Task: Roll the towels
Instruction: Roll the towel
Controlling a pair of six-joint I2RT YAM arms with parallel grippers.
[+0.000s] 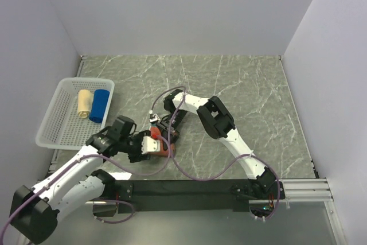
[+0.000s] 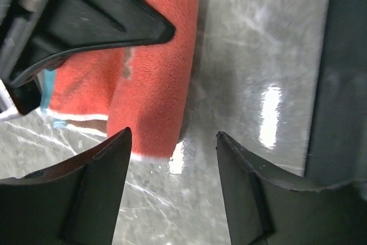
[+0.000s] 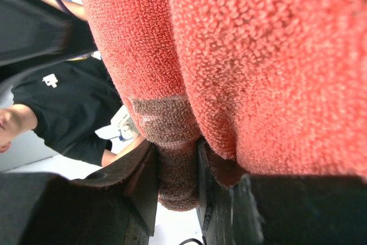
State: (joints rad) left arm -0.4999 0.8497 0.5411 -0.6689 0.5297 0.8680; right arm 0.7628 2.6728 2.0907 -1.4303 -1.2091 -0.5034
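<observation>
1. A grey marbled table (image 1: 241, 84) carries everything. Both arms reach over its near-middle part, and their grippers meet at one towel.
2. A white lattice basket (image 1: 50, 139) sits well away on the left gripper's outer side. In it a beige towel (image 1: 85, 104) and a blue towel (image 1: 100, 105) lie side by side, both rolled, so only one towel looks left to do.
3. The rust-orange towel (image 2: 157, 67) lies on the table just ahead of the left gripper's fingertips. The part facing that gripper is a thick roll. A flatter part with teal and white edging trails off beneath the right gripper. The step in hand appears to be finishing this roll, which means turning it evenly over the flat tail so neither end runs ahead.
4. The right gripper (image 3: 178, 164) is clamped narrow on a fold of the orange cloth where the brown print shows. That pinch should stay firm, because soft pile will likely spring loose if it eases.
5. The left gripper (image 2: 172, 137) is spread wide and holds nothing. It hovers just short of the roll. It would do best to bracket or press the roll, since the table looks glossy and the cloth may slide rather than turn.
</observation>
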